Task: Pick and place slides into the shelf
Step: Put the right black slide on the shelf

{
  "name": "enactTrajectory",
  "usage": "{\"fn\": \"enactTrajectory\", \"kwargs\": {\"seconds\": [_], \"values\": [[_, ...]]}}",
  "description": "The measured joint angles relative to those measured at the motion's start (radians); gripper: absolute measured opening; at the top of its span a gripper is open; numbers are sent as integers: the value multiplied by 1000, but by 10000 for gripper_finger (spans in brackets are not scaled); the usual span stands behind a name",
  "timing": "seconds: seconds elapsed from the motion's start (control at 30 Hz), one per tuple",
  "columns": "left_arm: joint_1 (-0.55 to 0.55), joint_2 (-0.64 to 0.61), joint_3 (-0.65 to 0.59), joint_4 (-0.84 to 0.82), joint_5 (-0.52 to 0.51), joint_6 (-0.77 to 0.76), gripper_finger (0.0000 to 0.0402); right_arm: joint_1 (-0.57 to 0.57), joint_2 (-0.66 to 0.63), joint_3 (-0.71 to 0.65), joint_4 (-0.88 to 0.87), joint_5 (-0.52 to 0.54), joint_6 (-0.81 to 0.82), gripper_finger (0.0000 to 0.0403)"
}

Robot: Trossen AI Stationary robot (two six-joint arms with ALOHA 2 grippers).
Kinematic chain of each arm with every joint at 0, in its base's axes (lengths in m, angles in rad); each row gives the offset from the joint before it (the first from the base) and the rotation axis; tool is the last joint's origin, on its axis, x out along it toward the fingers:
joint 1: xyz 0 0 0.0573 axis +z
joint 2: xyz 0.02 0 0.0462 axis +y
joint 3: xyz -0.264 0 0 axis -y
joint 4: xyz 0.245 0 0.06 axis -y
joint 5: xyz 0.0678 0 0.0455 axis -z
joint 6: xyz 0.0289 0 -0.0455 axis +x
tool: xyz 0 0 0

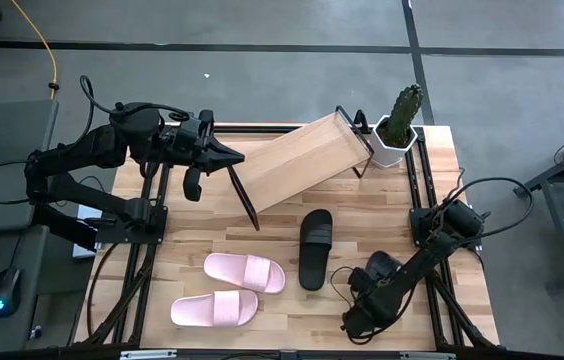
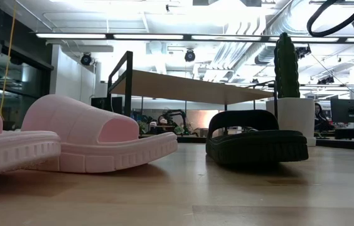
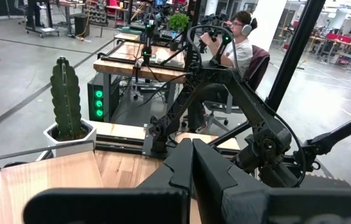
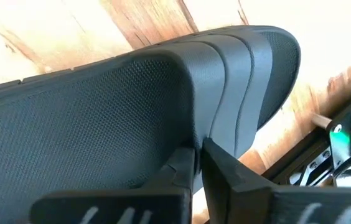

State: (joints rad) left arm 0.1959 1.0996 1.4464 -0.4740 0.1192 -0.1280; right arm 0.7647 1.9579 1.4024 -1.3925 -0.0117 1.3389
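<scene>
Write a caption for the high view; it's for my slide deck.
Two pink slides and one black slide lie before the tilted shelf; both arms flank them.

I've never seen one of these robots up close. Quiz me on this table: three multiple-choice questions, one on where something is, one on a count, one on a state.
1. Where does the cactus pot stand?
A. beside the right end of the shelf
B. between the two pink sandals
C. on top of the plank

2. How many pink slides lie on the table?
A. one
B. two
C. four

3. How is the black slide in mid-table placed?
A. lifted in the air
B. upside down on the rack
C. sole down on the wood

Answers:
1. A, since the high view shows the pot at the far right corner, next to the shelf's end.
2. B, since a pair lies side by side at the near left.
3. C, since the low view shows its sole flat on the tabletop.
</scene>
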Motion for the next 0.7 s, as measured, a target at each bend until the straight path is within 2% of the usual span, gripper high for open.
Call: {"fn": "enactTrajectory", "kwargs": {"seconds": [0.43,0.7], "values": [[0,0,0,0,0,0,1,-36,-12,-3,-101,90,-64,1],[0,0,0,-1,0,0,1,-50,-105,-3,-99,218,-65,0]]}}
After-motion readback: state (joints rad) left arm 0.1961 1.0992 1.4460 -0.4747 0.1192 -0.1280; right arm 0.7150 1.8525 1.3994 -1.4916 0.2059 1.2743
